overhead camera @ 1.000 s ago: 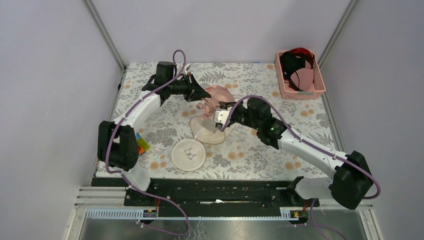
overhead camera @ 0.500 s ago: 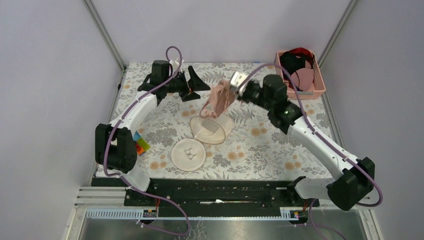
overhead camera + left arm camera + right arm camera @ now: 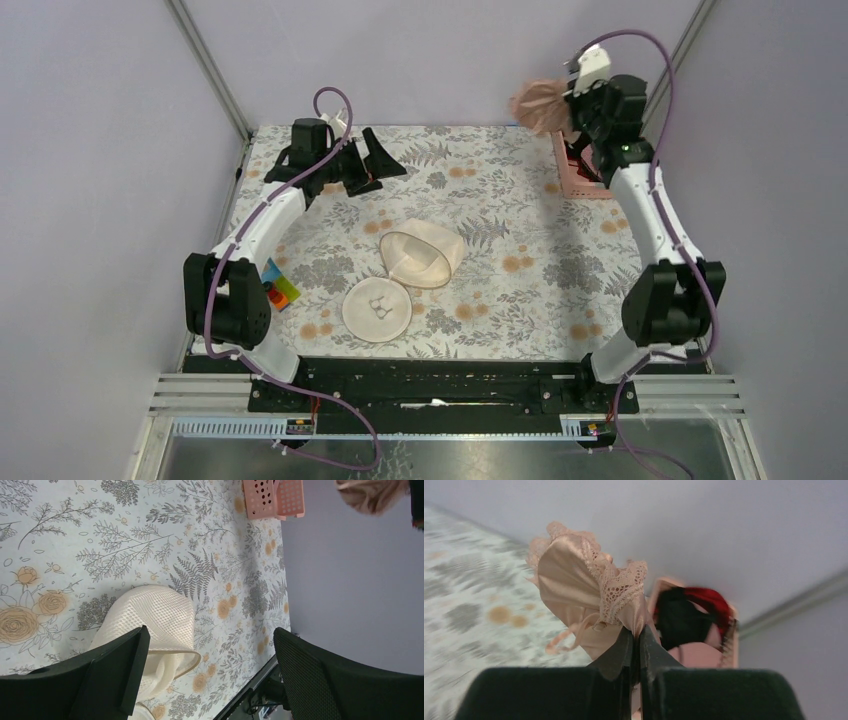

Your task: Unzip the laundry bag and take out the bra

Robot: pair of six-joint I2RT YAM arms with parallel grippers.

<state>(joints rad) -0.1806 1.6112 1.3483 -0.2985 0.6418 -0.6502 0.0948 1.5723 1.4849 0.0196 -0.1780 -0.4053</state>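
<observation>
The right gripper (image 3: 636, 635) is pinching a thin fold of the bra (image 3: 584, 595), dangling it high beside the pink basket (image 3: 575, 185), risking the slippery fabric sliding free, while the left gripper (image 3: 383, 170) is gaping wide.

bra (image 3: 584, 595) pinched between right fingers (image 3: 616, 657): satiny cloth, soft sheen, lace trim looks rough. laundry bag (image 3: 155, 625) past left fingers (image 3: 320, 680): matt open mesh cloth. those fingers dimpled matt black. basket (image 3: 272, 497) perforated plastic.

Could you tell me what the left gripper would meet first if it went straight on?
Probably the flowered table, just beside the laundry bag; depth is unclear, so the left gripper might clip the bag first.
</observation>
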